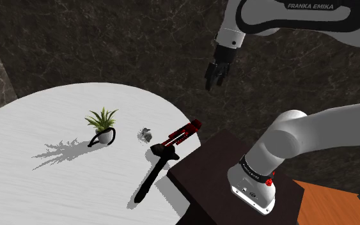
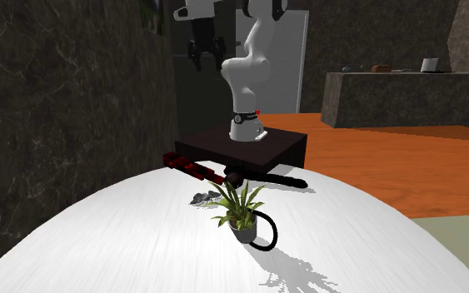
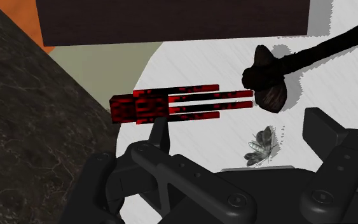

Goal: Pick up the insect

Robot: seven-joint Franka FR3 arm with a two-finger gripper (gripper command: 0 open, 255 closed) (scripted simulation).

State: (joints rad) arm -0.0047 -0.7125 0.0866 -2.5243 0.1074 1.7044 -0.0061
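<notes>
The insect [image 1: 146,135] is small and grey, with pale wings, and lies on the round white table [image 1: 44,192] near the edge closest to the stand. In the second exterior view the insect [image 2: 200,197] sits just behind and to the left of the potted plant [image 2: 241,212]. My gripper [image 1: 217,75] hangs high above the table's edge, well above the insect and off towards the shoulder view's right. From the wrist, the insect [image 3: 262,146] shows far below, between my open gripper's [image 3: 242,127] fingers [image 3: 327,130], which hold nothing.
A red-and-black tool [image 1: 183,133] lies over the table's edge beside the insect. A long black hammer-like tool [image 1: 156,169] lies next to it. The potted plant [image 1: 101,128] stands further in on the table. The dark stand [image 1: 204,172] adjoins the table; dark stone walls stand behind.
</notes>
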